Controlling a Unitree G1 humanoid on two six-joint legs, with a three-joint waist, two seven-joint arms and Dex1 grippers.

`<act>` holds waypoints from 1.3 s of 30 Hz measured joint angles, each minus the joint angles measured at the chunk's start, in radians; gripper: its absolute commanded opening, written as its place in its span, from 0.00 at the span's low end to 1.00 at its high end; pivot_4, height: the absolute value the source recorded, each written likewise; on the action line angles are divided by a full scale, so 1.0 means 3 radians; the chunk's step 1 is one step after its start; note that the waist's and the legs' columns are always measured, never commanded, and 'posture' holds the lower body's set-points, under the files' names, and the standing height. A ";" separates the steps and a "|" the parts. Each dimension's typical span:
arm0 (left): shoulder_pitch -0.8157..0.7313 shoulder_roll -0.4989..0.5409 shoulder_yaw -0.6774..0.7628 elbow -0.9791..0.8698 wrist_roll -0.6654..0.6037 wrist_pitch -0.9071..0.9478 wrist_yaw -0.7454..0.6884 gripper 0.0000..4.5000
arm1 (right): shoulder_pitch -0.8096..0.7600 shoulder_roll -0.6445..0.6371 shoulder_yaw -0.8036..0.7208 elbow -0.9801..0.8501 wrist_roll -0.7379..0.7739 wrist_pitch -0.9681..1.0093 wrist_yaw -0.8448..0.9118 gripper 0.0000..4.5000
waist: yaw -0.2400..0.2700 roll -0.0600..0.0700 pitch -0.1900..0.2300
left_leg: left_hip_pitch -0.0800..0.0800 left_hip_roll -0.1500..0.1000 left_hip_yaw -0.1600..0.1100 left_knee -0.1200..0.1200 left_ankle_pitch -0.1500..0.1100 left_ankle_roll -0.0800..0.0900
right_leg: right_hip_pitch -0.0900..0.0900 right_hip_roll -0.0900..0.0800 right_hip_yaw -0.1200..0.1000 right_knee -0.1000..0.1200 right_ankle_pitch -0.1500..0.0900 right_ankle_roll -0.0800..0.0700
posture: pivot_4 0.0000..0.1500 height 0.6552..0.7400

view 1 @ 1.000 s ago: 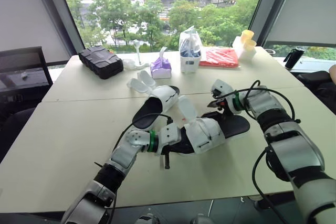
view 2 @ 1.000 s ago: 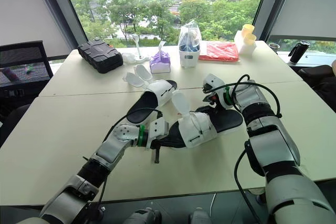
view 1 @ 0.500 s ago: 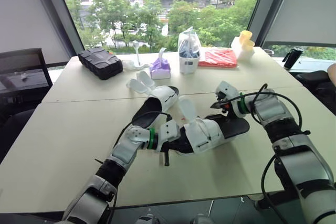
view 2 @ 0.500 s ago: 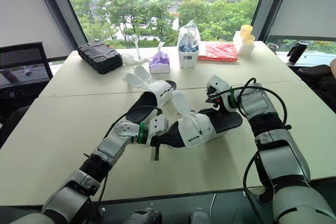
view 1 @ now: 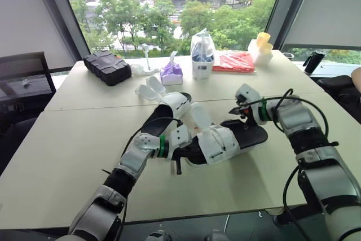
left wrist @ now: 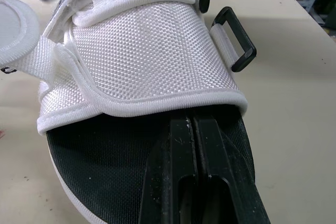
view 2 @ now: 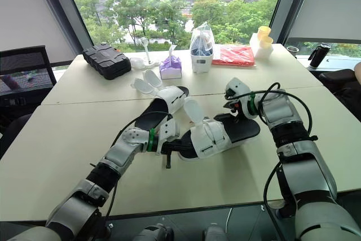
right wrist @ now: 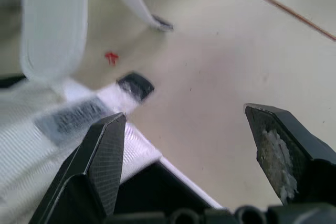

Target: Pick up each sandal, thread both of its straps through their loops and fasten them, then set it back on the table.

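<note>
The near sandal (view 1: 225, 139), black-soled with white straps, lies mid-table. My left gripper (view 1: 181, 152) is shut on its toe; the left wrist view has the closed fingers (left wrist: 191, 121) lying on the black insole under the broad front strap (left wrist: 142, 51), with a black loop (left wrist: 234, 40) at the side. One white strap (view 1: 200, 115) stands up loose. My right gripper (view 1: 239, 111) hovers open just above the heel end, its fingers (right wrist: 105, 150) spread over a white strap edge and the tabletop. A second sandal (view 1: 166, 114) lies behind, straps undone.
Along the far edge stand a black case (view 1: 108, 66), a purple tissue pack (view 1: 172, 73), a clear bag (view 1: 203, 55), a red packet (view 1: 235, 61) and yellow cups (view 1: 262, 46). White straps stand open on the far sandal. A dark bottle (view 1: 314, 60) stands at right.
My right gripper has drifted slightly to the right near the heel, still open. The left gripper keeps its hold on the toe; the sandal has barely shifted.
</note>
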 measured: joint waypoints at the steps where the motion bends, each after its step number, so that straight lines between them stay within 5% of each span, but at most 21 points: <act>1: 0.0011 0.0000 -0.0003 -0.0009 0.0002 -0.0008 0.0008 0.00 | -0.0004 -0.0025 -0.0029 -0.0115 0.0058 0.0083 0.0032 0.86 | 0.0000 0.0000 0.0000 | 0.0000 0.0000 0.0000 0.0000 0.0000 0.0000 | 0.0000 0.0000 0.0000 0.0000 0.0000 0.0000 | 1.00 1.00; 12: 0.0065 0.0006 -0.0022 -0.0075 0.0031 -0.0022 0.0008 0.00 | 0.0545 -0.0153 -0.0005 -0.1120 0.0387 0.0622 0.0008 0.86 | 0.0004 0.0000 0.0000 | 0.0000 0.0000 0.0000 0.0001 0.0000 0.0000 | 0.0001 -0.0001 -0.0001 0.0000 0.0000 0.0000 | 1.00 1.00; 21: 0.0057 -0.0010 -0.0027 -0.0072 0.0050 -0.0035 0.0009 0.00 | 0.0826 -0.0405 0.0292 -0.1534 0.0260 0.0082 -0.0034 0.86 | 0.0012 -0.0001 0.0000 | 0.0002 0.0000 0.0000 0.0003 0.0000 0.0000 | 0.0007 -0.0001 -0.0003 -0.0002 -0.0001 0.0001 | 1.00 1.00; 33: 0.0032 -0.0023 -0.0020 -0.0015 0.0058 -0.0080 -0.0005 0.00 | -0.0183 -0.0020 0.0077 -0.0849 0.0630 0.0684 -0.0088 0.86 | 0.0019 -0.0002 0.0000 | 0.0001 0.0000 -0.0006 0.0002 0.0000 0.0000 | 0.0006 -0.0001 -0.0005 -0.0003 -0.0001 0.0000 | 1.00 1.00; 39: 0.0016 -0.0035 -0.0021 0.0027 0.0060 -0.0096 -0.0010 0.00 | -0.0311 0.0245 0.0216 0.0085 0.0554 0.0475 -0.0022 0.86 | 0.0012 -0.0002 0.0000 | 0.0000 -0.0002 -0.0003 0.0003 0.0000 0.0001 | 0.0005 -0.0002 -0.0003 -0.0002 -0.0001 0.0000 | 1.00 1.00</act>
